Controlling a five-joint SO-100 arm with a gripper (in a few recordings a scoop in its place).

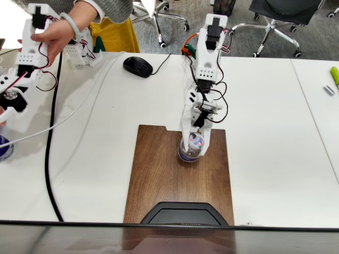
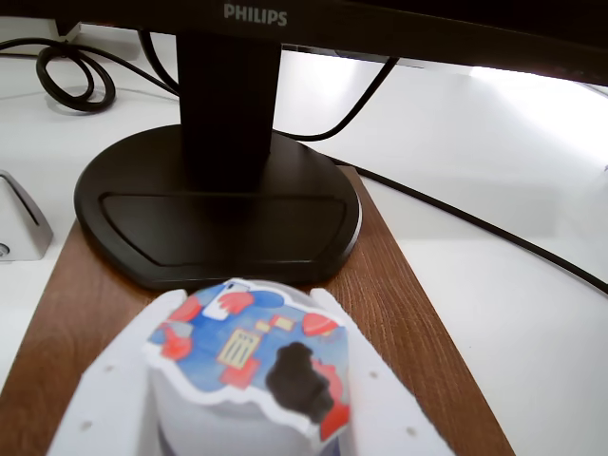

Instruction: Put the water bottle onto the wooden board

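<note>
The white plastic claw points almost level over the board, its two flat fingers closed around the water bottle — one finger on each side of the neck, pinching it just under the cap. In the wrist view the cap sits between the fingers, a white disc covered with blue and red printed shapes and one black blotch.

The bottle stands upright on the wooden board, near the board's upper right part in the fixed view; its clear body and dark blue band show just below the claw. The board is a flat dark-brown rectangle with a fine wood grain and a shallow notch in its far short edge.

At the board's near end rests a black monitor base — smooth, rounded plastic — with its upright stand above it. The board lies on a white table, where a black mouse sits behind it and a black cable runs down the left.
</note>
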